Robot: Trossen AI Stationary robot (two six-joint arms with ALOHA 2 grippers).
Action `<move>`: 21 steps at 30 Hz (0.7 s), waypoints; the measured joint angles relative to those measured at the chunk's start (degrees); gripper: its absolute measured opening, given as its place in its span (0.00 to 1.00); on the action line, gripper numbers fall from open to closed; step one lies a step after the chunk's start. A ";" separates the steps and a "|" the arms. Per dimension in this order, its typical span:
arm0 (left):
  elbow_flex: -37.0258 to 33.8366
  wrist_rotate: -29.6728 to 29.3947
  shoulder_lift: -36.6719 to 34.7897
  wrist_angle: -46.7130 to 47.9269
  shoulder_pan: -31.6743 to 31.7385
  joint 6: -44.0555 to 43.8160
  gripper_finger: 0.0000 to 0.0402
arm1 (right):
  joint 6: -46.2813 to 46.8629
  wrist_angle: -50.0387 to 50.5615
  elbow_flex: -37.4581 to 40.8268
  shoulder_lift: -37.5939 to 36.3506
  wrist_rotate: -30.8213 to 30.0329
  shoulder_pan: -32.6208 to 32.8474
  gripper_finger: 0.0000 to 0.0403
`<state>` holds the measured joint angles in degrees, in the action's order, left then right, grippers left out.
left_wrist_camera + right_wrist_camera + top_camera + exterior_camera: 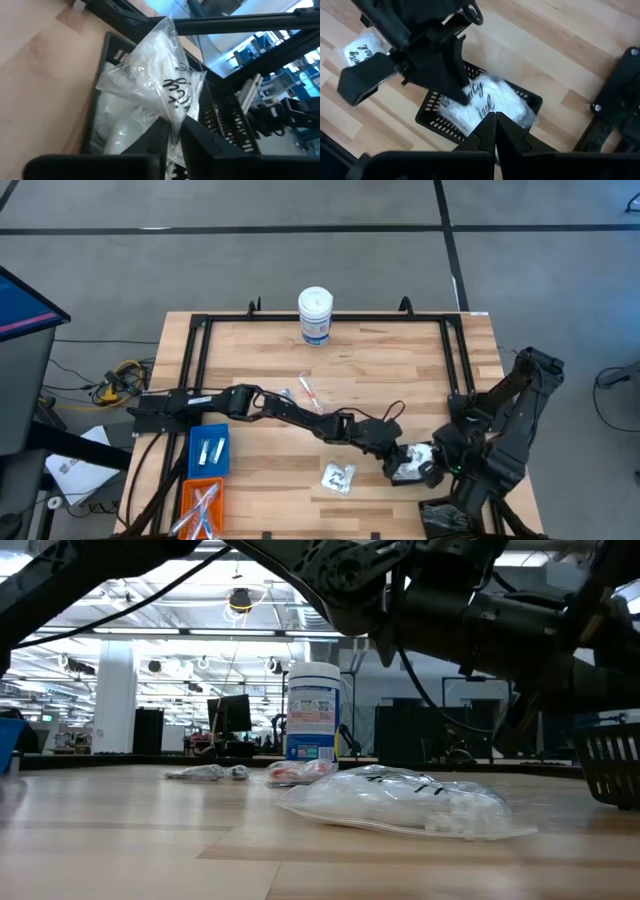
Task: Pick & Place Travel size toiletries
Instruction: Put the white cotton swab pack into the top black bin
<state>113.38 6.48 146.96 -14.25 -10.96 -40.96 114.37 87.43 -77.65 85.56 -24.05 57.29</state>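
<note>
Held over the black bin (432, 119) near the table's right front is a clear crinkly packet (155, 80) with white contents and black script, with my left gripper (176, 131) shut on it. More white packets lie inside that bin (107, 55). My right gripper (495, 120) hangs shut well above the bin's right end and touches nothing. A second clear packet (338, 477) lies flat on the wood left of the bin. Thin white-and-red sticks (310, 390) and another small item lie mid-table. My left gripper pinches one end of the clear packet (176, 116) between its two fingers. The fingers come slanting down from the table's left. The packet sticks out beyond the fingertips, over the black bin. Whether its far end rests on the packets in the bin, I cannot tell.
A tall white canister (315, 315) with a blue label stands at the far edge. A blue bin (208, 452) and an orange bin (200, 505) holding small items sit at the near left. A black metal frame (196, 350) runs along the table's edges.
</note>
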 joint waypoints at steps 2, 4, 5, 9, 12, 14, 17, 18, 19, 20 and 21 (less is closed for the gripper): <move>0.00 0.66 0.00 -0.08 0.00 -0.04 0.15 | -1.88 -0.81 0.00 0.00 -0.02 -1.04 0.00; 0.00 0.75 0.00 0.08 0.00 0.01 0.19 | -3.45 -1.36 0.00 0.00 -0.02 -1.73 0.00; 0.00 0.94 0.00 0.12 -0.05 0.07 0.22 | -3.76 -1.39 0.00 0.00 -0.02 -2.02 0.00; 0.00 2.94 0.00 -0.04 -0.22 0.57 0.32 | -3.83 -1.39 0.00 0.02 -0.02 -2.48 0.00; 0.00 7.28 0.00 -0.06 -0.31 1.97 0.38 | -3.92 -2.26 0.04 0.02 -0.02 -2.27 0.00; -0.02 9.81 -0.32 0.28 -0.39 2.62 0.40 | -4.67 -4.04 0.57 0.02 -0.21 -2.18 0.00; -0.05 11.55 -1.99 1.28 -0.42 4.65 0.42 | -6.78 -8.67 2.83 0.04 -0.24 -2.42 0.00; -0.04 11.48 -2.97 2.59 -0.42 5.90 0.42 | -7.42 -10.15 3.60 0.04 -0.23 -2.60 0.00; -0.03 11.08 -3.92 3.83 -0.42 7.33 0.42 | -8.02 -11.54 4.33 0.04 -0.20 -2.75 0.00; 0.00 10.23 -4.84 5.22 -0.49 8.93 0.42 | -8.66 -12.89 4.98 0.04 -0.20 -2.86 0.00; -0.61 9.64 -6.04 7.00 -0.61 10.53 0.42 | -9.33 -14.27 5.54 0.04 -0.17 -3.03 0.00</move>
<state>112.77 16.11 140.91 -7.25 -11.57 -30.43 105.04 73.16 -72.11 85.60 -24.23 54.25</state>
